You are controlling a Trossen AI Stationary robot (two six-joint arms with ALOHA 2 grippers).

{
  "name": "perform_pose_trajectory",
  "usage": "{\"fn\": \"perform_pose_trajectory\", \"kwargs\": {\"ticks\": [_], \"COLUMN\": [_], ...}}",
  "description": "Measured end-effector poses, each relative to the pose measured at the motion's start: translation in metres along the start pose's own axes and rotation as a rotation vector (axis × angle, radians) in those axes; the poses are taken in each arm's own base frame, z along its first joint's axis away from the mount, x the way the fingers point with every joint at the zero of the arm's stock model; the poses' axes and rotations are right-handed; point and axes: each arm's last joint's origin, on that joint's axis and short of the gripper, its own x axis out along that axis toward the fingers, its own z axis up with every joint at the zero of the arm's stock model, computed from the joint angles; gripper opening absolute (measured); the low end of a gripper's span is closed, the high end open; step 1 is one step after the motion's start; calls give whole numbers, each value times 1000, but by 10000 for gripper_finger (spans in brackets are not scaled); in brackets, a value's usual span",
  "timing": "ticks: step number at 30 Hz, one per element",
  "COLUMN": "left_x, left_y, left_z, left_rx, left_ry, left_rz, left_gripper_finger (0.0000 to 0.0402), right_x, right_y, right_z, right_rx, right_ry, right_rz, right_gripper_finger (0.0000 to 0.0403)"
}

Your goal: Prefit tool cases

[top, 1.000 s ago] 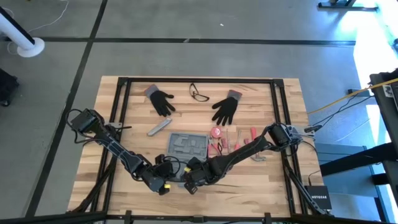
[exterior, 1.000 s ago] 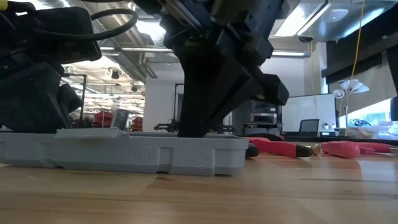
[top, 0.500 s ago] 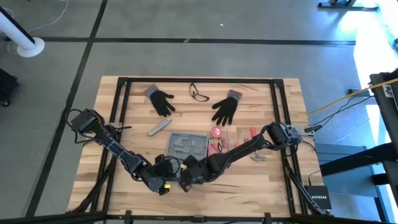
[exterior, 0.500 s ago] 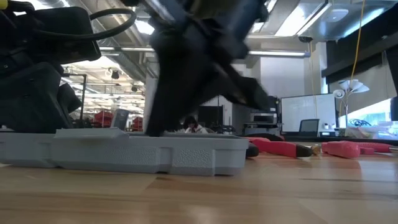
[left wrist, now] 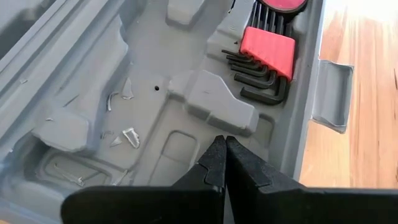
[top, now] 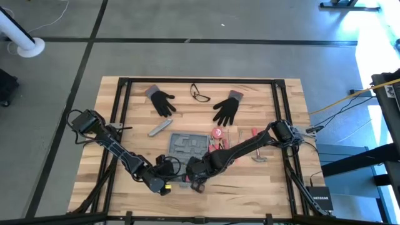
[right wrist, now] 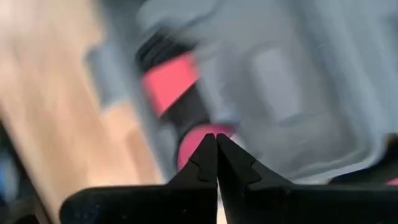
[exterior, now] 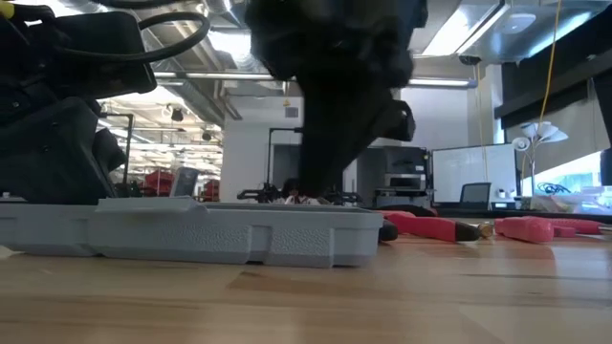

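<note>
Two pinched claws [left wrist: 222, 144] [right wrist: 215, 142] over tool case [left wrist: 112, 99].

We see even daylight from above, glare washing the floor at right, bright ceiling lights in the low view, the right wrist view smeared by motion blur.
</note>
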Motion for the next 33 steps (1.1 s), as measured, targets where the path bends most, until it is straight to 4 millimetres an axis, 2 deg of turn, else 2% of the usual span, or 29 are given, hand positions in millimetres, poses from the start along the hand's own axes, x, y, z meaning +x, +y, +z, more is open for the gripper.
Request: {"fn": "perform_pose_trajectory", "kwargs": {"ticks": [4,8,11,16,20,24,28,30,33], "left_x": [0,-2,-3,-3,-4,-4,-4,-4,-4], "left_y": [0,-2,-3,-4,-3,-2,-2,-2,-2], "left_z": [0,-2,-4,-5,-5,-5,-5,-5,-5], "left_rx": [-7,-2,5,7,14,36,84,95,98], "left_ry": [0,-1,-1,3,11,10,11,11,11], "left_rz": [1,-4,-6,-6,3,6,4,4,4], "left_gripper_finger": [0,0,0,0,0,0,0,0,0], "right_x": [-1,-4,-7,-10,-10,-9,-8,-8,-7], "right_y": [-3,-26,-41,-46,-40,-33,-37,-41,-45], "right_z": [6,27,40,42,34,27,31,33,35], "right_rx": [-138,-187,-185,-168,-171,-175,-149,-154,-145], "right_ry": [60,92,125,178,239,239,193,155,148], "right_rz": [112,188,265,338,369,337,270,200,171], "right_gripper_finger": [0,0,0,13,62,138,211,232,244]}}
